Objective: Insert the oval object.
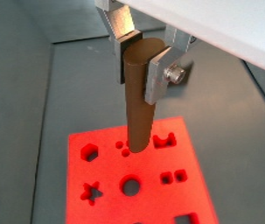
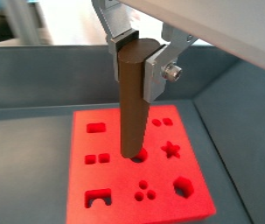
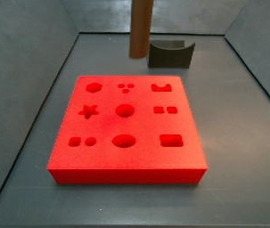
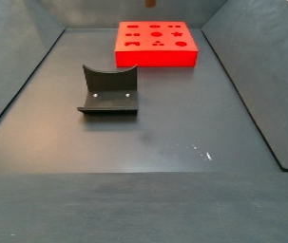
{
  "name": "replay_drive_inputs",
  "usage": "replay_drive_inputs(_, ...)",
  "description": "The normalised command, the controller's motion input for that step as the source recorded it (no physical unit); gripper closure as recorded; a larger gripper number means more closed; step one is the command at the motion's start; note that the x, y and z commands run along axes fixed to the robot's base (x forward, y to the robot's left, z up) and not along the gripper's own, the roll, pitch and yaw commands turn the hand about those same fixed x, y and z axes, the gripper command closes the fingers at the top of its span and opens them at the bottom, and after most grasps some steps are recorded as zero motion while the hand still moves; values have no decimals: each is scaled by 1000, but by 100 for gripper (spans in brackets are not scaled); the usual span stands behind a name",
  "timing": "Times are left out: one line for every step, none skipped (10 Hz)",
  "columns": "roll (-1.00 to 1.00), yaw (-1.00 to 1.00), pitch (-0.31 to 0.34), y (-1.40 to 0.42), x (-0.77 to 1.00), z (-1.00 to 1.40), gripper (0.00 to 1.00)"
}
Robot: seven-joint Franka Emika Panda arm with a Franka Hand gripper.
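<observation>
Hanging upright from the gripper, fingers clamped on its top end, the oval object with long axis vertical above the red block, lower tip near a hole, apparently not yet inserted.

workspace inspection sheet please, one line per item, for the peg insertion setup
surface: dark grey floor inside low walls, small pale specks on it in a side view.
job's things: oval object, a brown peg, held upright above the red block; its lower end hangs over the round hole, insertion depth cannot be told.
clutter: dark grey curved holder standing apart from the block.
grippers: pincer shut on the peg's upper end, above the block.
cables: nothing seen.
surroundings: grey walls around the floor; white housing above the pincer in both wrist views.
</observation>
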Motion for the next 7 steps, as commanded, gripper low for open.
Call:
replay_drive_inputs(-60, -800, 210, -169, 0, -426, 100)
replay_drive_inputs(0, -629, 241, -434, 0, -274, 100)
replay_drive_inputs(164, -403, 133, -620, 11, -329, 100)
replay_drive_inputs(244, -34, -31, -617, -206, -314, 100)
replay_drive_inputs(264, 34, -83, -460, -117, -306, 100)
replay_drive_inputs(197, 254, -223, -351, -249, -83, 100)
replay_drive_inputs(63, 251, -249, -297, -100, 0, 100)
